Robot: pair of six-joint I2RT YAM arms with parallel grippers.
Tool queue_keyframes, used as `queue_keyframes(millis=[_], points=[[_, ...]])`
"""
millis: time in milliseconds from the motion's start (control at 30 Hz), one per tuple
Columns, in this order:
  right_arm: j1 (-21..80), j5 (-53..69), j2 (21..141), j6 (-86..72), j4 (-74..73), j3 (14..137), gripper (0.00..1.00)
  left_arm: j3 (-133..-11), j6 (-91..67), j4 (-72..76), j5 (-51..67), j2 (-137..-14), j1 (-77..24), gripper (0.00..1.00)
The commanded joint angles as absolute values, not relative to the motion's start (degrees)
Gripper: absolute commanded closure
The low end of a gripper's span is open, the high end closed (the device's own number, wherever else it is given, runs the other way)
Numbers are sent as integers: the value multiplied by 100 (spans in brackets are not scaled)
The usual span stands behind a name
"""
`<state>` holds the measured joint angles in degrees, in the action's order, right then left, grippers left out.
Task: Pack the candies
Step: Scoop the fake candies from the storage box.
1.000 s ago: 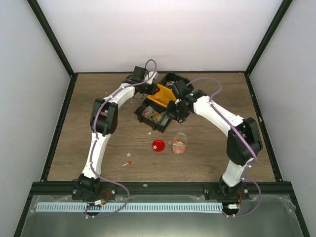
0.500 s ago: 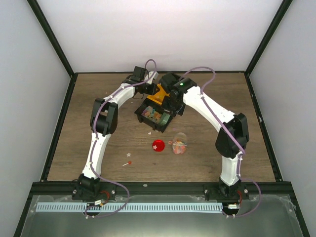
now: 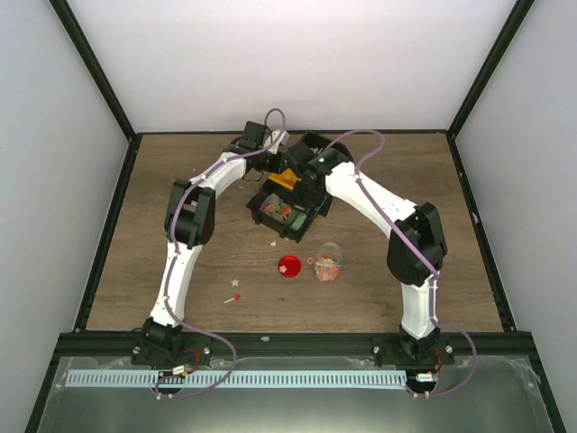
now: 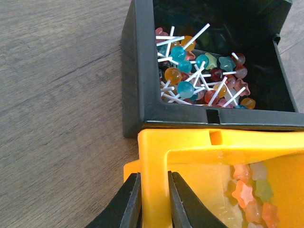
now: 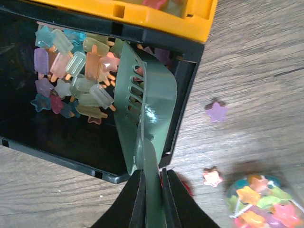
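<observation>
The left hand point(image 4: 153, 179) is clamped on the near wall of the yellow tray point(image 4: 190, 147), apparently steadying it while the other arm works. The right hand point(image 5: 153, 175) is pinched tight on the handle of the green scoop point(image 5: 145, 104). Its slotted blade reaches over the rim of the black box point(image 5: 52, 156), pointing toward eleven o'clock at the candies point(image 5: 75, 64), pastel ice-lolly and star shapes heaped at the ten o'clock end. A dig looks imminent.

The yellow tray holds star sweets. Beyond it, at twelve o'clock, a lollipop box point(image 4: 137, 71) is partly filled with round lollipops. From above, the part-filled jar point(image 3: 329, 249) waits uncapped at five o'clock of the black box. Its red lid point(image 3: 289, 266) lies at its nine o'clock, and stray stars dot the table point(image 4: 57, 95).
</observation>
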<state>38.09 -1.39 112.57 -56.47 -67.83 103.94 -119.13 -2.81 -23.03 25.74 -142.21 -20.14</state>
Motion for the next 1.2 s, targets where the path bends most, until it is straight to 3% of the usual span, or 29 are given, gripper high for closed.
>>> queue_keyframes(millis=[0, 567, 733, 833, 900, 1167], points=[[3771, -254, 11384, -5993, -6547, 9602, 99, -11783, -202, -2539, 2619, -14291, -1986, 85], [3336, 1244, 11397, -6107, -3387, 7687, 99, -11640, -253, -2570, 2680, -14292, -1986, 85], [3261, 938, 11162, -6026, -3671, 7745, 99, -11395, -147, -2478, 2612, -14105, -1987, 85], [3216, 891, 11011, -5988, -3698, 7663, 99, -11016, -35, -2183, 2502, -13788, -1974, 74], [3192, 934, 11012, -5958, -3731, 7645, 99, -10681, 97, -1972, 2416, -13547, -1940, 62], [3190, 1020, 11023, -5849, -3654, 7506, 99, -9773, 277, -1379, 2442, -12660, -1643, 42]])
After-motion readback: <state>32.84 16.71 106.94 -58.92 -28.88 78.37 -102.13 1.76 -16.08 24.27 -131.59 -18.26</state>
